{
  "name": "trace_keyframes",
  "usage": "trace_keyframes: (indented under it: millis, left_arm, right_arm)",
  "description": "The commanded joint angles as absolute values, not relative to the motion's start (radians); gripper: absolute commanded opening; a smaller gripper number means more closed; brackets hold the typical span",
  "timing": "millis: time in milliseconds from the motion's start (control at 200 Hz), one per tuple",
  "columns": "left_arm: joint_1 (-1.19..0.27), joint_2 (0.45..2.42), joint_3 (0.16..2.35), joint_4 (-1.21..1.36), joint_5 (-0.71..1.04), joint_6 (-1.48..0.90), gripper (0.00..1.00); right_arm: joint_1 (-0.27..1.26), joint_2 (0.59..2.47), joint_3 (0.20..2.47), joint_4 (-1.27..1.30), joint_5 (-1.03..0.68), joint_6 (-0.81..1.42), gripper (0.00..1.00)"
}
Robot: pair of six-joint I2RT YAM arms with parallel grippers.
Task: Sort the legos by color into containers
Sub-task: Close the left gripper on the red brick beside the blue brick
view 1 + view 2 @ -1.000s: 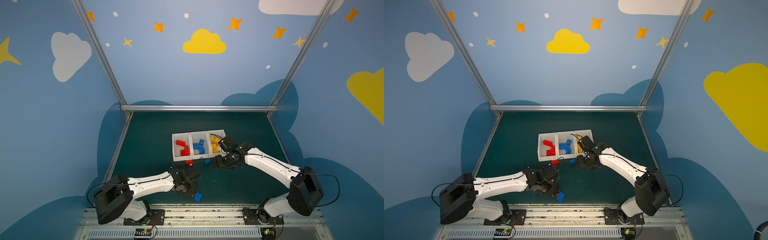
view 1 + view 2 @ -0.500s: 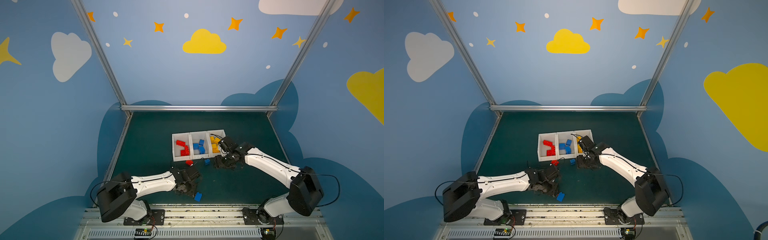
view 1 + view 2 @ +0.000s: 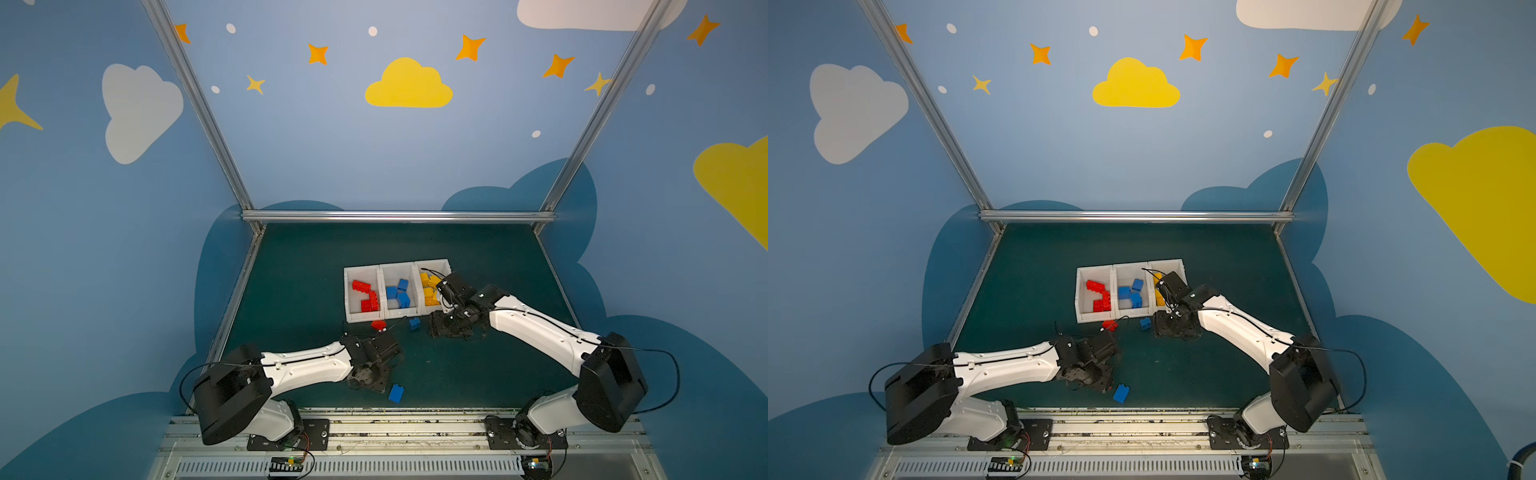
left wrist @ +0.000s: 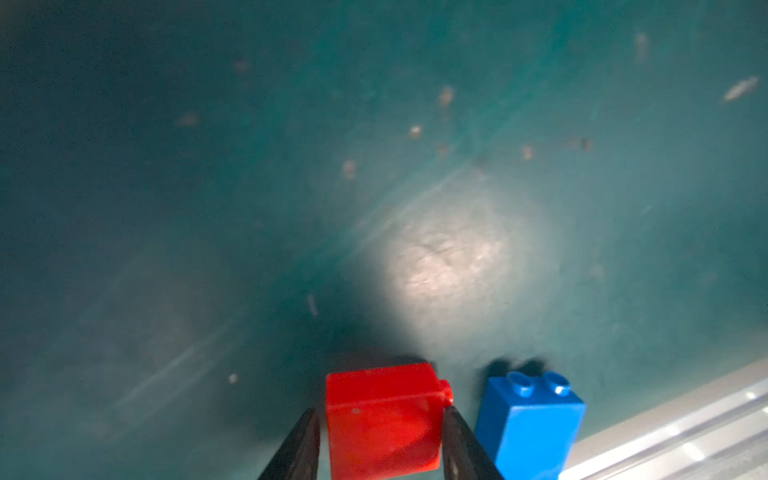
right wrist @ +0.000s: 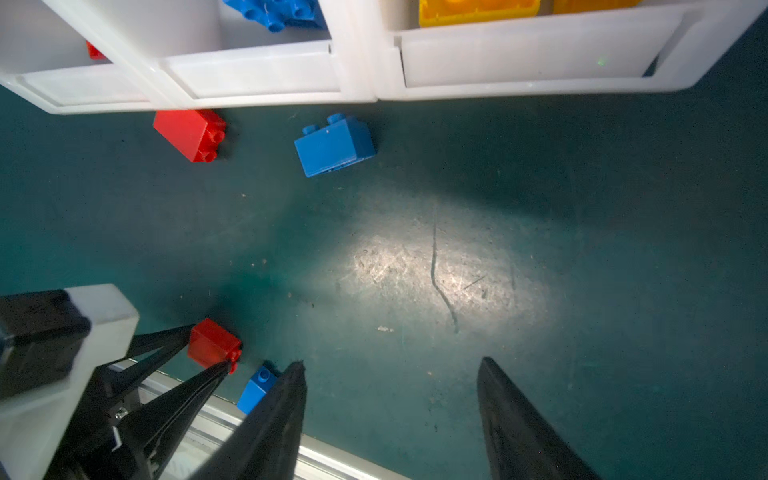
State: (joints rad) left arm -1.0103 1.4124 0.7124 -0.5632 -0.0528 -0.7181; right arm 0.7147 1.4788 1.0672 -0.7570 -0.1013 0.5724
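Your left jaws are clenched on the red brick (image 4: 382,419), down low at the front of the surface (image 3: 311,270). The blue brick (image 4: 530,428) sits just beside it, close to the metal rail (image 4: 685,432). I think you should lift straight up first, so you do not bump that blue brick. Then carry the red brick over to the red bin (image 3: 360,319), the left 1 of the 3 white bins. Get right over the middle of it, and only then let go. The grip is out at the tips, so go slow or the brick may slip. Your right jaws are spread wide and hold nothing. They hang over a bare spot near the yellow bin (image 3: 432,262), so watch them as you pass. The far red brick (image 3: 378,324) and the far blue brick (image 3: 414,323) lie just in front of the bins. The surface is dark green and scratched, with little crumbs on it. The walls (image 3: 124,249) are blue, with painted clouds (image 3: 408,85) and stars (image 3: 318,54).
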Motion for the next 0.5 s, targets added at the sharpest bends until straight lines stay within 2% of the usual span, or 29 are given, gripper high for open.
trace_keyframes:
  millis: [0,85,195,395,496]
  left_arm:
    - [-1.009,1.394,0.712,-0.598,-0.066,-0.703,0.54]
    - [-1.013,1.396,0.711,-0.56,-0.033,-0.701,0.59]
    - [-1.022,1.413,0.72,-0.545,-0.017,-0.696,0.61]
    - [-1.025,1.447,0.725,-0.537,-0.01,-0.69,0.59]
    - [-1.025,1.473,0.734,-0.547,-0.015,-0.692,0.55]
  right_arm:
    - [0.709,1.463,1.052,-0.754,-0.1,0.578,0.66]
    - [0.71,1.465,1.051,-0.75,-0.103,0.578,0.66]
    - [0.71,1.461,1.046,-0.747,-0.103,0.579,0.66]
    - [0.71,1.454,1.038,-0.746,-0.102,0.583,0.66]
    - [0.711,1.449,1.032,-0.744,-0.101,0.587,0.66]
